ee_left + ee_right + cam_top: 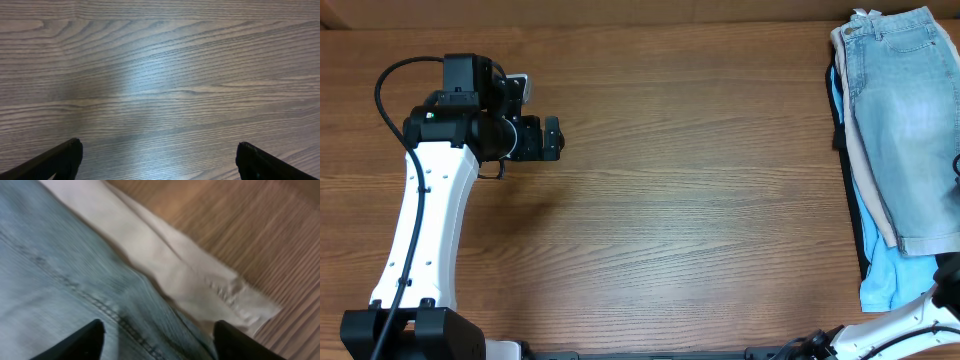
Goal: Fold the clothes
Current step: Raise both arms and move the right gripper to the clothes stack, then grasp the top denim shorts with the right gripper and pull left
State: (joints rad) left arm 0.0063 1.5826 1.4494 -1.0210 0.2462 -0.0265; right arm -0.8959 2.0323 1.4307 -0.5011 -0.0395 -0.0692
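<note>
Findings at the moment of inspection. The denim jeans [905, 120] lay at the far right edge of the desk [700, 180], stretched lengthwise on top of a pile. The beige trousers [165, 255] lay directly beneath them and showed along their inner side. A sky-blue garment [890, 275] lay under both, above a black one, sticking out past the jeans' hem.

My right jaws hung close above the denim, by its outer edge next to the beige hem. Their fingertips [85, 340] stood apart, with a stitched seam running between them. I saw no cloth pinched between them. I could not tell whether the tips were touching the fabric.

My left jaws stood as wide as they go over bare wood, fingertips [55, 160] at either side and nothing held. They were well apart from the pile.

Assessment: the step in hand appeared to be taking hold of the jeans to bring them off the pile, and no fold had been made.

Recommendations:
- Pinch the denim only. The beige cloth lay just beside the grasp point and could have been taken up with it.
- Close across the seam or hem, where the doubled cloth gives a firmer hold.
- Lift before drawing the jeans sideways, so that the layers below are not dragged.
- Set the jeans flat in the middle of the desk, where my left jaws could reach them.
</note>
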